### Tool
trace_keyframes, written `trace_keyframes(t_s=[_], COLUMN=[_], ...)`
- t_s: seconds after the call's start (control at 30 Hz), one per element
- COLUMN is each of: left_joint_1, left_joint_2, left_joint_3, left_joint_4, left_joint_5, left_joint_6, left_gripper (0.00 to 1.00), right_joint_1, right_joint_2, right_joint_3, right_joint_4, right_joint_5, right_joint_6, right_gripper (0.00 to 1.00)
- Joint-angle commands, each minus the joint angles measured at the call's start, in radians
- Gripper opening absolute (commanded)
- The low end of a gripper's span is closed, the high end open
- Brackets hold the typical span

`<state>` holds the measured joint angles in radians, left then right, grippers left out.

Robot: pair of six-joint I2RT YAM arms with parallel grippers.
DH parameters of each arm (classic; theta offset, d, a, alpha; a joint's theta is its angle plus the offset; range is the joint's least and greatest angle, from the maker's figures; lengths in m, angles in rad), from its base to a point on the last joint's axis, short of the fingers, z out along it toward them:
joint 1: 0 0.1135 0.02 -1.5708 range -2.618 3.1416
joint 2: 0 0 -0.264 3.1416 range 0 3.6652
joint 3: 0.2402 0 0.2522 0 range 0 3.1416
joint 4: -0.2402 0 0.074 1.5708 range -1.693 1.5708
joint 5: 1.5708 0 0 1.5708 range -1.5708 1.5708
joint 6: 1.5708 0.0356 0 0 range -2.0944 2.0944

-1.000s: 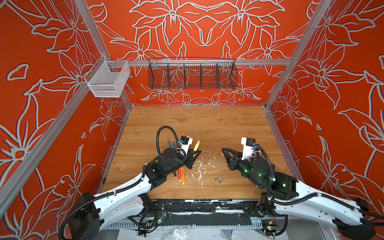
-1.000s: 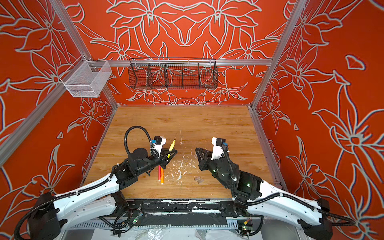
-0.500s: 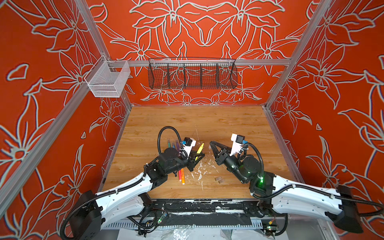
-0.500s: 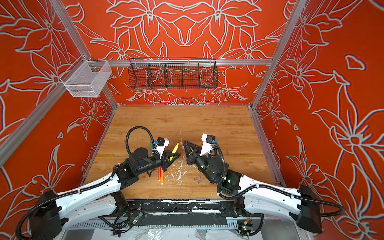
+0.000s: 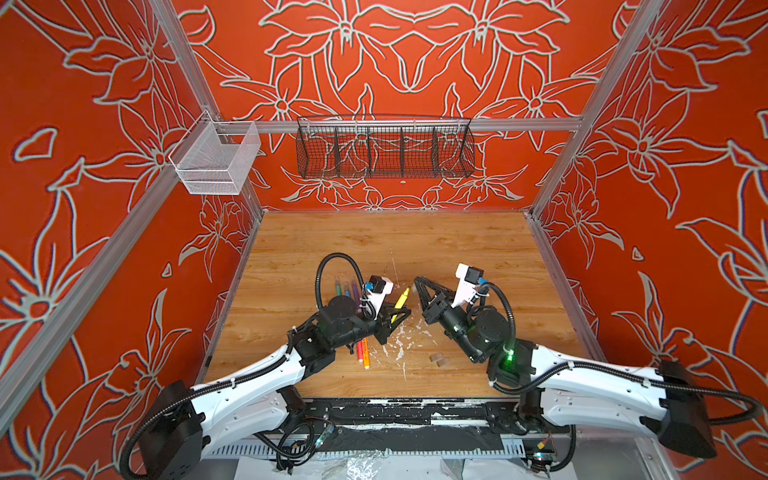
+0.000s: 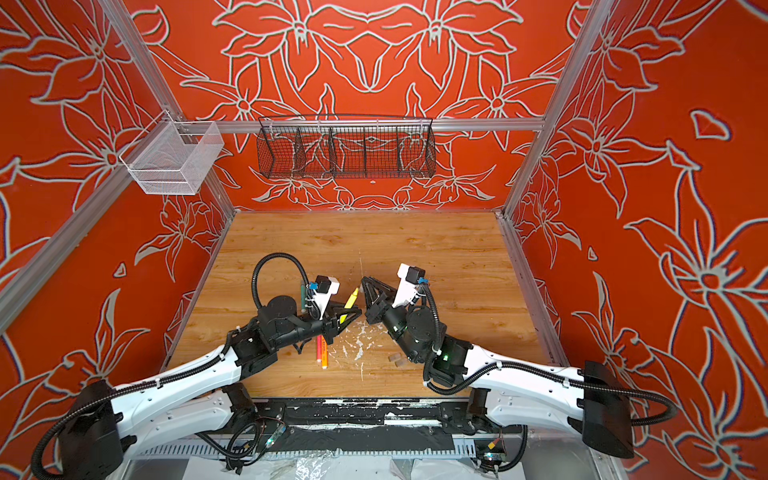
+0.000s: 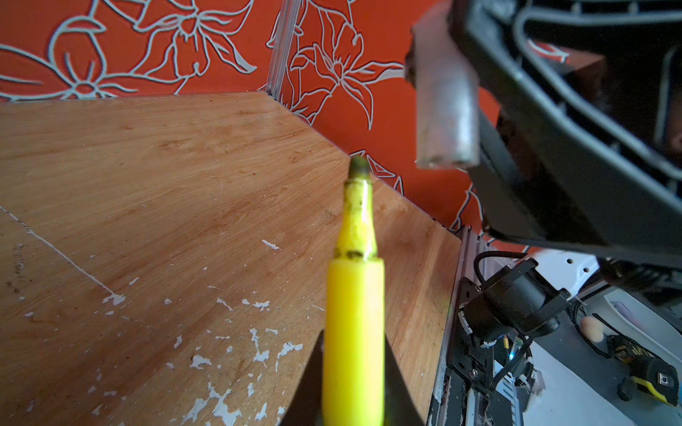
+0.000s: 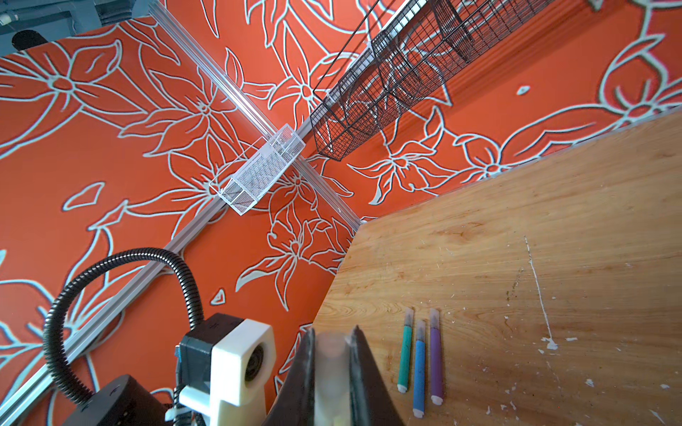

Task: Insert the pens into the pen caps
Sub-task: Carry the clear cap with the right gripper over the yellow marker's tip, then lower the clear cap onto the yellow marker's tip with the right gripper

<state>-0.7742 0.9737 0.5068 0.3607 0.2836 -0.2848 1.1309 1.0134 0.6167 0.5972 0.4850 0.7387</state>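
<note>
Top-down view of a 2-arm robot working over a wooden table (image 5: pixel 457 249). The left gripper (image 5: pixel 398 311) is pinching the yellow pen (image 7: pixel 354 313) low on its barrel, w/ the bare tip pointing away from it toward the other arm. The right gripper (image 5: pixel 420 284) is squeezing 1 clear pen cap (image 8: pixel 332 365) btwn its fingers. In the left wrist view that cap is hanging close to the pen tip but apart from it, and off the pen's line.

Vs. 1 s ago, the right arm has been swinging in from the right side toward the middle and the left gripper has been edging to meet it. The 2 grippers are now nearly facing each other above the table. That probably means the carrying part is over and the fine work is beginning: lining up cap and tip, then pushing them together.

Elsewhere, the green pen (image 8: pixel 406 354), blue pen (image 8: pixel 419 369) and purple pen (image 8: pixel 435 357) are lying side by side, each seemingly wearing a cap already. The orange pen (image 5: pixel 365 353) and pink pen (image 5: pixel 360 353) are lying together by the left arm, w/ their upper ends hidden under it. 2 spare caps (image 5: pixel 439 359) are waiting near the right arm, among white flecks (image 5: pixel 399 345).
</note>
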Motion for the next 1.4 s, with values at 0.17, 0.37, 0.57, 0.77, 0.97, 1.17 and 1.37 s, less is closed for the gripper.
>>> trace_keyframes(t_s=[0.17, 0.37, 0.57, 0.77, 0.97, 1.17, 1.37], left_joint_1=[-0.008, -0.008, -0.008, -0.009, -0.009, -0.008, -0.008], left_joint_2=[-0.021, -0.022, -0.023, -0.022, -0.023, -0.036, -0.051], left_joint_3=[0.002, 0.003, 0.004, 0.004, 0.003, -0.007, -0.018], left_joint_4=[0.035, 0.033, 0.029, 0.027, 0.026, 0.031, 0.044], left_joint_5=[0.011, 0.010, 0.000, -0.008, -0.016, -0.047, -0.042], left_joint_6=[0.015, 0.017, 0.018, 0.015, 0.012, -0.008, -0.020], left_gripper=[0.00, 0.00, 0.00, 0.00, 0.00, 0.00, 0.00], right_joint_1=[-0.023, -0.028, -0.026, -0.026, -0.026, -0.025, -0.023], right_joint_2=[0.022, 0.054, 0.076, 0.081, 0.085, 0.075, 0.066], right_joint_3=[0.041, 0.057, 0.055, 0.034, 0.015, -0.011, -0.051], right_joint_4=[0.038, 0.019, 0.025, 0.027, 0.033, 0.018, 0.001], right_joint_5=[0.049, 0.046, 0.020, -0.015, -0.067, -0.109, -0.137], right_joint_6=[-0.015, -0.005, 0.011, 0.059, 0.108, 0.155, 0.156], right_gripper=[0.00, 0.00, 0.00, 0.00, 0.00, 0.00, 0.00])
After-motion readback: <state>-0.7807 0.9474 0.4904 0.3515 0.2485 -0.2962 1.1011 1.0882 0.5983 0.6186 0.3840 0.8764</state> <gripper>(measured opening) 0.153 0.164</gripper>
